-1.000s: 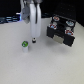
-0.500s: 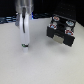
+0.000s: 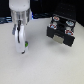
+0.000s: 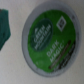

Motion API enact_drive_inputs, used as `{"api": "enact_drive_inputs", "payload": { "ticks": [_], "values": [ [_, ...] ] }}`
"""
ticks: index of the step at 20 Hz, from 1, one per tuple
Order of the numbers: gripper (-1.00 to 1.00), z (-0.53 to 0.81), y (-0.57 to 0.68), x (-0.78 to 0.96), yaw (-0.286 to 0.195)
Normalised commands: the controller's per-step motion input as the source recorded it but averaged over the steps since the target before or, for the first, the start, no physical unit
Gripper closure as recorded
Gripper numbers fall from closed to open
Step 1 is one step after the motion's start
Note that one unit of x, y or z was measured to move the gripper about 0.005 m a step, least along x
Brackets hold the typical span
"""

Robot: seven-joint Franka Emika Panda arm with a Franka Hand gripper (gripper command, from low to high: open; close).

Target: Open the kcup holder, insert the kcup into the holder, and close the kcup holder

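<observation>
The kcup [image 3: 24,48] is a tiny white pod with a green top, lying on the white table at the exterior view's left. In the wrist view its green lid [image 4: 51,39] fills most of the picture, close below the camera. My gripper [image 3: 20,46] hangs straight down over the kcup, its fingers apart and reaching to about the cup's height, holding nothing. The kcup holder [image 3: 61,30] is a black boxy unit at the exterior view's right, well apart from the gripper, with round light slots showing on it. Whether its drawer is pulled out is too blurred to tell.
A teal shape [image 4: 4,27] shows at the edge of the wrist view; what it is cannot be told. The white table [image 3: 45,65] spreads between the kcup and the holder. Dark clutter lies along the far edge [image 3: 5,19].
The arm has moved toward the exterior view's left and down, from between the kcup and the holder to right over the kcup. The kcup and the holder have not moved.
</observation>
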Motion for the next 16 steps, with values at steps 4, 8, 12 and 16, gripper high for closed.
{"api": "enact_drive_inputs", "payload": {
  "ticks": [4, 8, 12, 16],
  "values": [
    [1.00, 0.00, 0.02, -0.02, -0.152],
    [1.00, 0.02, 0.04, 0.03, -0.173],
    [1.00, 0.07, 0.17, 0.09, -0.163],
    [1.00, 0.37, 0.14, 0.08, -0.066]
  ]
}}
